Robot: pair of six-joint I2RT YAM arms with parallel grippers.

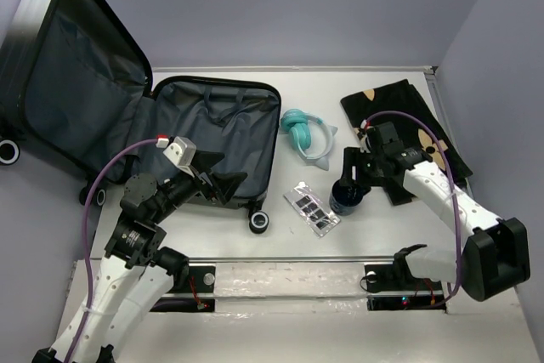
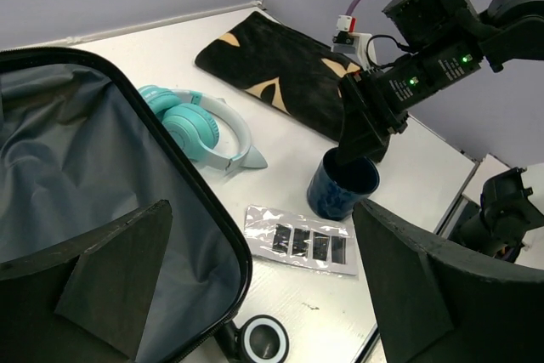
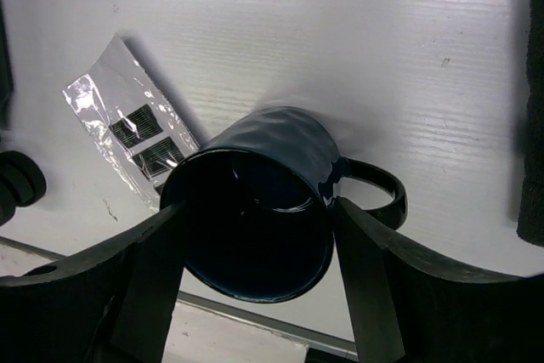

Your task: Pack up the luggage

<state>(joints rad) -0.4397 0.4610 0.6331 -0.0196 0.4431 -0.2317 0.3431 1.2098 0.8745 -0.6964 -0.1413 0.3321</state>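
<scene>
The luggage lies open at the left, its dark grey lining up and its lid leaning back against the wall. It also shows in the left wrist view. My left gripper is open and empty, hovering over the luggage's right rim. My right gripper is closing on a dark blue mug, one finger on each side of its rim. The mug is between my right fingers, handle to the right. From the left wrist view the mug seems to rest on the table.
Teal headphones lie right of the luggage. A clear plastic packet with dark squares lies just left of the mug. A black cloth with tan motifs lies at the back right. A luggage wheel sticks out near the front.
</scene>
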